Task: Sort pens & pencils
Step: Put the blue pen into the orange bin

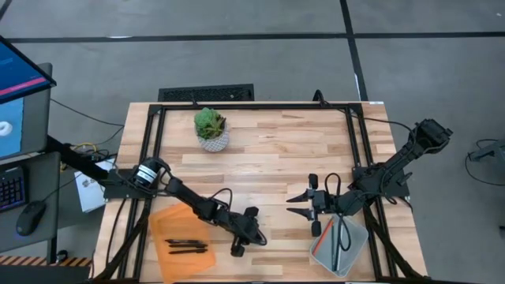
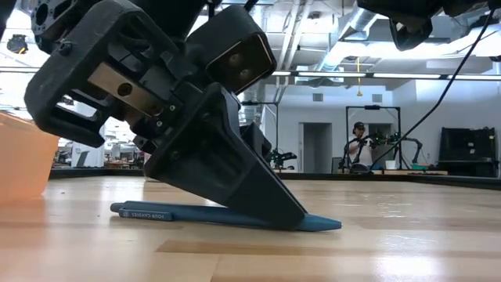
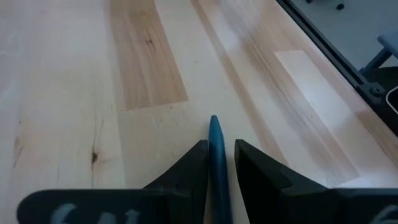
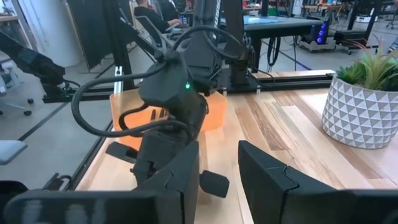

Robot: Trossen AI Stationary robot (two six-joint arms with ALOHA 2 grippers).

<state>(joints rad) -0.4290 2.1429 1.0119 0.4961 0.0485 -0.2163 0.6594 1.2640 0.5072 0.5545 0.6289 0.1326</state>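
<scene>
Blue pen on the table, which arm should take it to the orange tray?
Left. Its hand already straddles the blue pen, close to the orange tray. The right hand hangs open beside the clear tray, holding nothing.

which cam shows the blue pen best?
Low view: the blue pen lies flat on the table, full length, under the left gripper. Left wrist view shows only its tip between the fingers. High and right wrist views hide it.

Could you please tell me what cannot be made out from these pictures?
- Blue pen: its rear end is hidden by the left gripper in the left wrist view.
- Grey tray contents: too small to count in the high view.
- Orange tray: mostly hidden behind the left arm in the right wrist view.
</scene>
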